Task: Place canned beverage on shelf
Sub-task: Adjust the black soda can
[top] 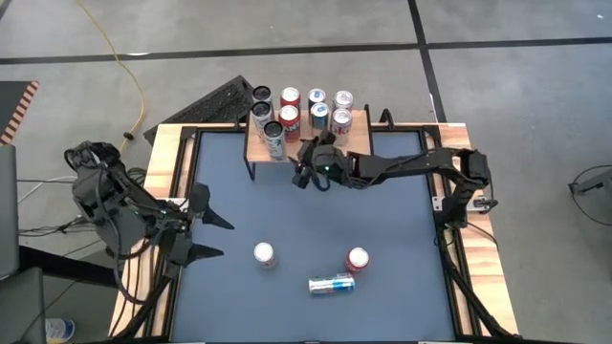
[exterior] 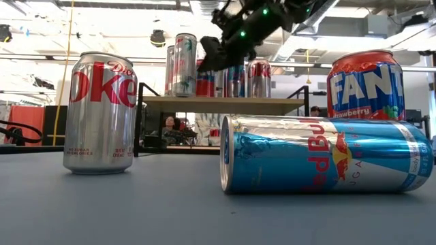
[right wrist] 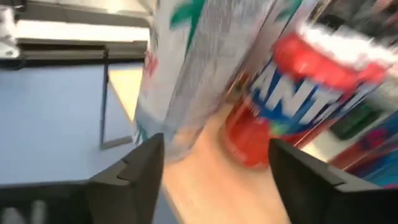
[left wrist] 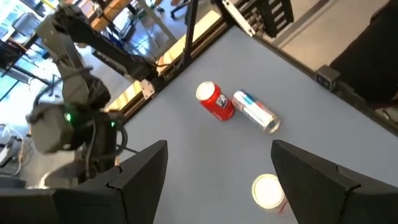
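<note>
**Right gripper at the shelf's front edge**

While the left gripper (top: 212, 235) waits spread wide at the high view's left, the right gripper (top: 304, 172) sits upper centre, just below the shelf (top: 256, 145) and its silver can (top: 274, 139). Low view: it hangs beside that can, top centre. Right wrist view: fingers (right wrist: 134, 171) apart, silver can ahead of the left fingertip; contact unclear.

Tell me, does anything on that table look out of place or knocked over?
One thing: the blue and silver can lies on its side on the table's near part, while the red can and the silver can beside it stand upright. The cans on the shelf all stand upright.
</note>
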Available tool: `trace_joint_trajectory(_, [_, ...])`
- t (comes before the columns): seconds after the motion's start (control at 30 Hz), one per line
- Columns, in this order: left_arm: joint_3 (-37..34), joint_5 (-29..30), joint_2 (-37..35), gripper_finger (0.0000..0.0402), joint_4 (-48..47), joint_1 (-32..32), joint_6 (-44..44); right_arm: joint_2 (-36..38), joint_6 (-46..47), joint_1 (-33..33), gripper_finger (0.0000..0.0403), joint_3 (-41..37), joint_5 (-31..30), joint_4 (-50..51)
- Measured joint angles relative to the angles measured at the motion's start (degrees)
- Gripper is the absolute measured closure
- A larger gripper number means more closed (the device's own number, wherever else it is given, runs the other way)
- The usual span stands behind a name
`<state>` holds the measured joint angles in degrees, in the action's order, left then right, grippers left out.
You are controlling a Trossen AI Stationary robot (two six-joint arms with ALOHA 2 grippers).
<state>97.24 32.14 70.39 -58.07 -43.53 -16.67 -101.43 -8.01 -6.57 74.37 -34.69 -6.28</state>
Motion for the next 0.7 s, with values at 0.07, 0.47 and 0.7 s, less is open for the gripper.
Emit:
trace_joint_trajectory(0.07, [-0.53, 0.53, 0.00, 0.0127, 0.08, 0.00, 0.32, 0.46, -1.31, 0.24, 0.0186, 0.00, -1.12, -1.73])
trace_joint_trajectory(0.47, [-1.06, 2.40, -0.02, 0.0127, 0.29, 0.00, 2.27, 1.09, -6.29, -3.02, 0.0387, 0.00, 0.31, -9.11])
trace_joint_trajectory(0.7, [-1.06, 2.68, 0.00, 0.0127, 0.55, 0.00, 2.39, 1.02, -6.27, -4.91, 0.0400, 0.00, 8.51, -12.35])
